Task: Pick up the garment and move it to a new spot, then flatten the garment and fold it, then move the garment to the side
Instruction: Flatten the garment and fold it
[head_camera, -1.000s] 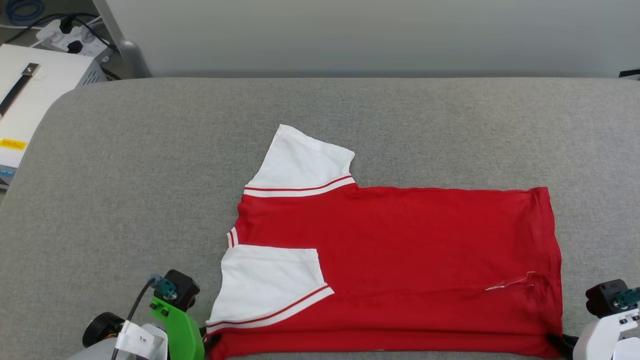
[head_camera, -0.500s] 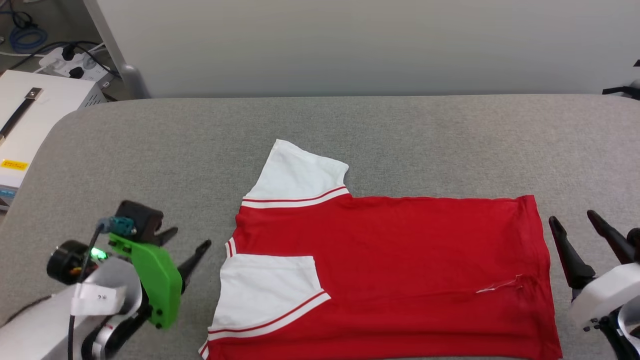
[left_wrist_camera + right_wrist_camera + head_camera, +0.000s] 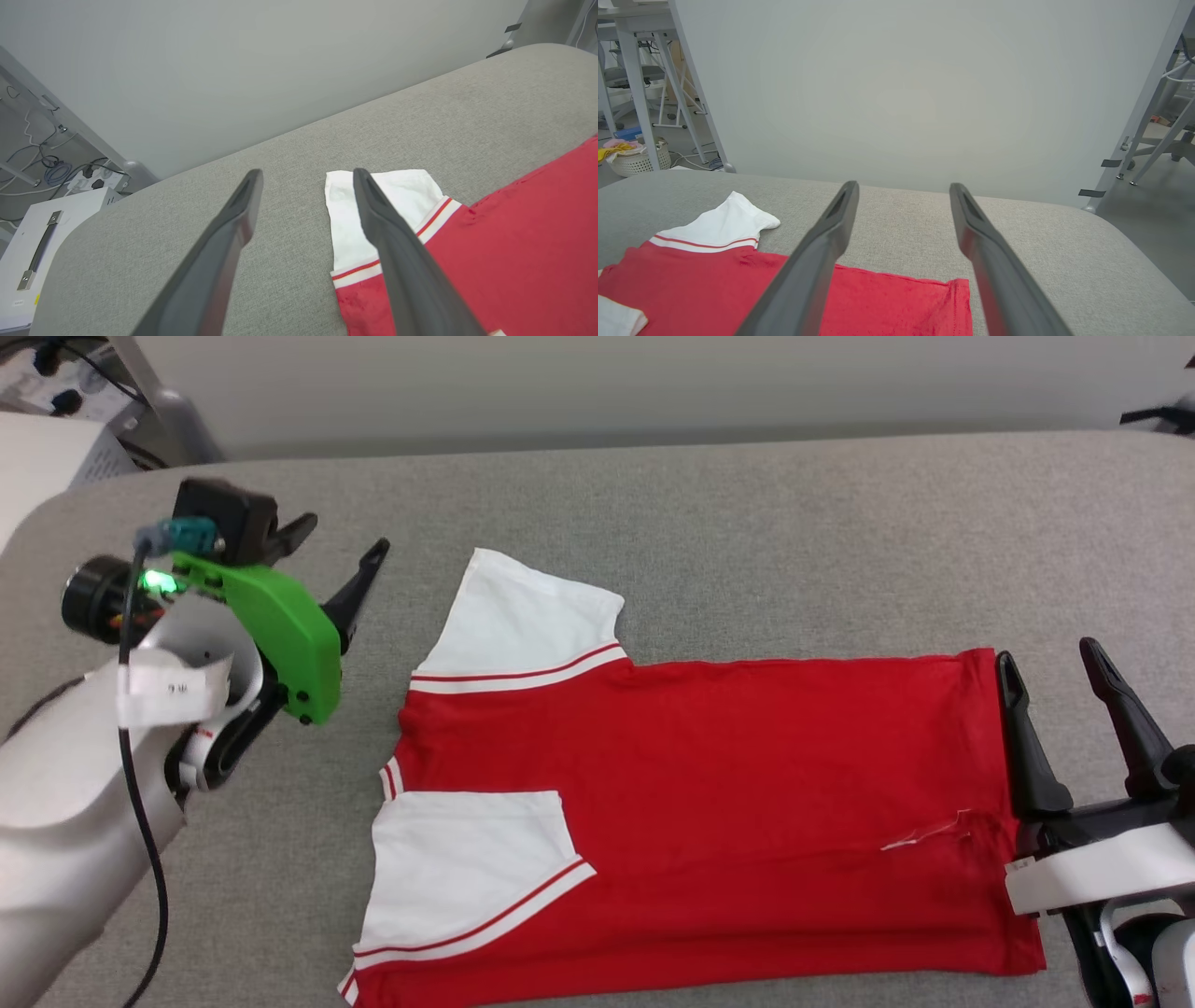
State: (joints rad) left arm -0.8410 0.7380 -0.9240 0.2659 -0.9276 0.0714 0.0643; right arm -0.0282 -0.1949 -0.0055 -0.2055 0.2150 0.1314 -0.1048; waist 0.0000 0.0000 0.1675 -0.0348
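Red garment flat on grey padded table, centre-right; near sleeve folded over body, far sleeve spread out. Left gripper left of far sleeve, fingers apart, empty. Right gripper by right hem, fingers apart, empty.

The garment, a red jersey with white short sleeves and striped trim, lay flat on the grey desk, collar end left, hem right. The near sleeve was folded onto the body; the far sleeve projected outward.
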